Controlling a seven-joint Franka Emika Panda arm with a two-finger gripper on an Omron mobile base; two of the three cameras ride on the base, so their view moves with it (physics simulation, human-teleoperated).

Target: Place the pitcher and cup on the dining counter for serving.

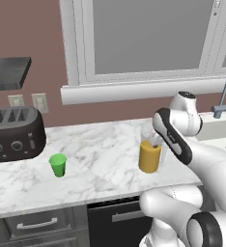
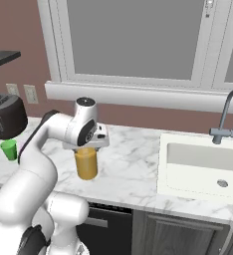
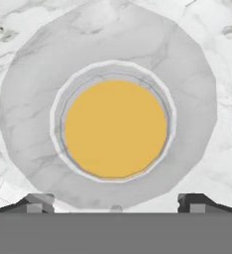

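Note:
The pitcher [image 1: 149,155] [image 2: 86,163], a clear cylinder with orange liquid, stands upright on the marble counter under the window. My gripper [image 2: 86,148] hangs straight above its mouth, and in the hand view the gripper [image 3: 115,203] looks down into the pitcher [image 3: 115,129]. Its jaws are open wide, with one dark fingertip [image 3: 38,201] on each side of the rim and nothing held. The small green cup [image 1: 58,165] [image 2: 9,149] stands upright to the pitcher's left, near the toaster. The dining counter is out of view.
A black toaster [image 1: 13,134] [image 2: 4,115] sits at the counter's left end. A white sink [image 2: 203,164] with a grey faucet [image 2: 228,122] lies to the right of the pitcher. The window sill [image 1: 144,89] runs along the wall behind.

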